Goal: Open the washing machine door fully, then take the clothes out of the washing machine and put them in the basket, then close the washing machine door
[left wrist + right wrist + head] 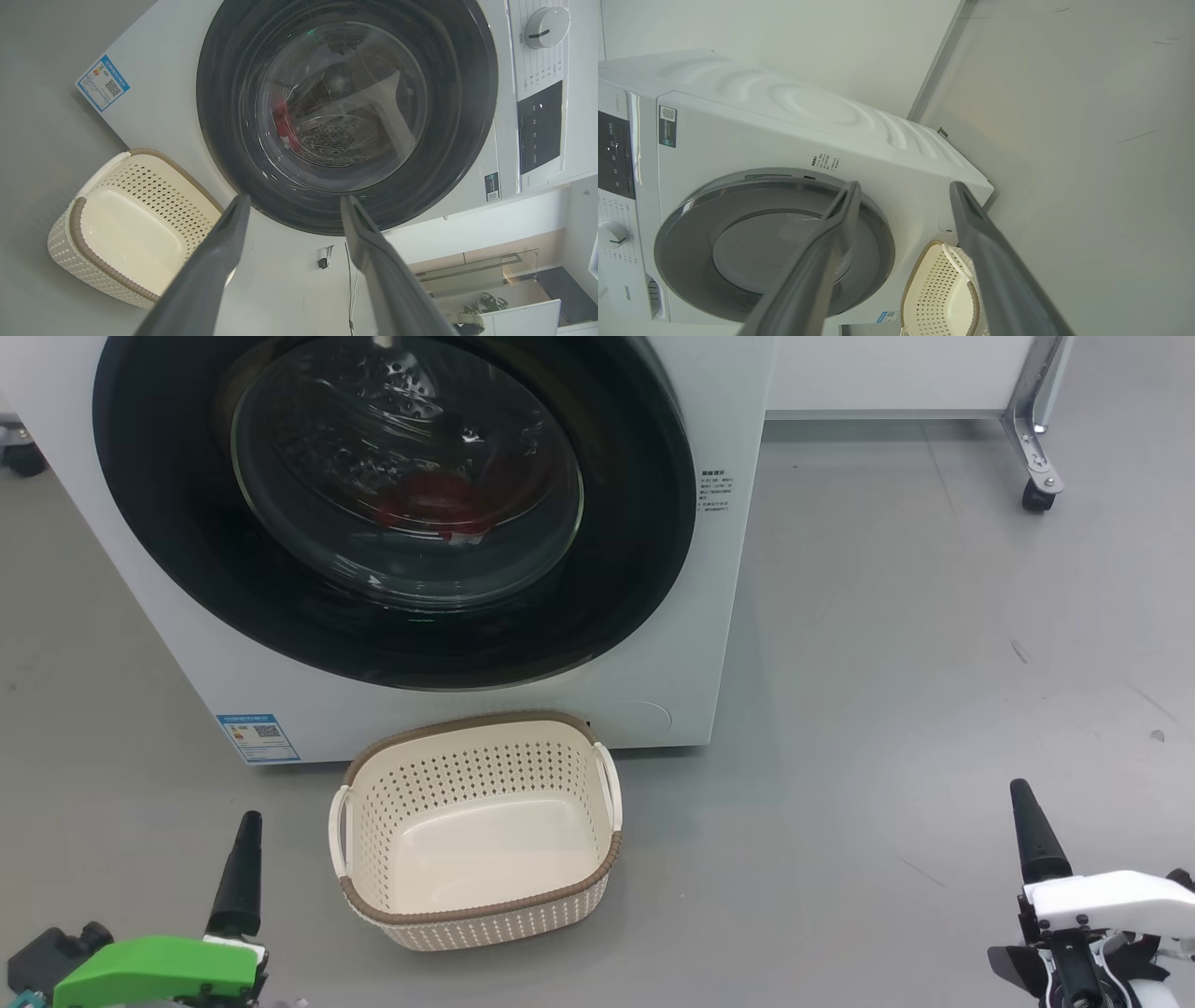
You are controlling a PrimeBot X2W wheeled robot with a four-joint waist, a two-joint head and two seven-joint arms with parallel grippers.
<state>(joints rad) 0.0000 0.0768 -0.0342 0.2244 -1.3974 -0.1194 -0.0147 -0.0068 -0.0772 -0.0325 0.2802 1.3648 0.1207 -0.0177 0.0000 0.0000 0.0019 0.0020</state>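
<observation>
The washing machine door is shut, its glossy black ring lying flat against the white front of the washing machine. Through the bulging glass at its centre the steel drum shows, and low in the drum lie the clothes, a red heap dimmed by reflections. The left wrist view catches the same red at the edge of the window.

Just in front of the machine, below the door, the basket stands upright on the grey floor. Its far rim is close against the machine's lower front, though contact cannot be told. Its smooth cream bottom is bare. A blue label sits on the machine's front to the left of the basket, and small printed text lies to the right of the door.

The left pincer hangs at the near left, close beside the basket, with its two dark fingers spread wide and nothing between them. The right pincer is at the near right, well apart from the basket, equally wide and gripping nothing. Neither touches the door.

Far right, a metal leg on a caster stands on the floor.
</observation>
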